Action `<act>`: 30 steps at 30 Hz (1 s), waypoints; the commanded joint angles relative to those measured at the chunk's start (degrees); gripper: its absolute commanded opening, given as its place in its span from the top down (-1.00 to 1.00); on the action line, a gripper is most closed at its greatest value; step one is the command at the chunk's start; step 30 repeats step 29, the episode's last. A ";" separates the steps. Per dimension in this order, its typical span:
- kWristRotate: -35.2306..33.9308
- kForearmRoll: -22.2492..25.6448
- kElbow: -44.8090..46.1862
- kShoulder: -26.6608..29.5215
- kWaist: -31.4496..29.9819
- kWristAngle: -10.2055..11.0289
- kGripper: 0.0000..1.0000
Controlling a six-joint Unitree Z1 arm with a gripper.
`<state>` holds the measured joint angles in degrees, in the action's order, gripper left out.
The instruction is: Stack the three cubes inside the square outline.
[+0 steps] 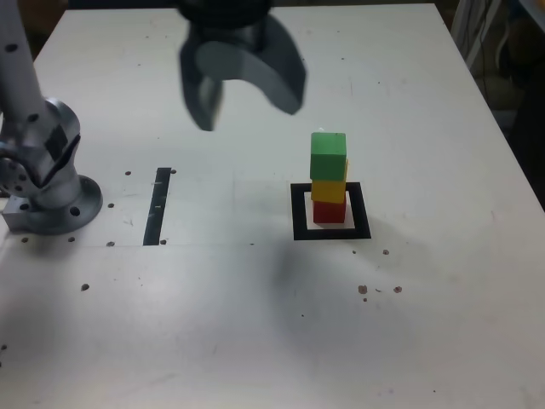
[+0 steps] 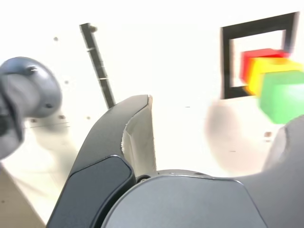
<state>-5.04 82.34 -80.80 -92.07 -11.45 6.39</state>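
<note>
Cubes make up a finished-looking tower in the exterior view: the red cube (image 1: pixel 329 210) sits at the bottom inside the square outline (image 1: pixel 299 213), the yellow cube (image 1: pixel 328 189) on it, and the green cube (image 1: pixel 328 155) on top, shifted a touch toward the exterior view's left of the 2 below. The gripper (image 1: pixel 247 106) hangs well apart from the stack, up and toward the exterior view's left, its fingers spread wide and holding nothing. The tape strip (image 1: pixel 157 205) lies on the table (image 1: pixel 443 341), apart from the square. From the wrist view, the 3 blocks show stepped one behind another, red cube (image 2: pixel 249 61), yellow cube (image 2: pixel 268 69), green cube (image 2: pixel 282 95), over the square outline (image 2: pixel 228 61), with 2 dark fingers (image 2: pixel 128 142) in the foreground. These blocks look rigid, light and smooth-sided, so I'd judge a pinch across 2 opposite flat faces, near mid-height, would hold best; the tower looks easy to topple with a sideways nudge.
</note>
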 commanded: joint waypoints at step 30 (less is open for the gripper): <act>4.50 -20.78 37.65 6.92 8.17 -3.52 -0.99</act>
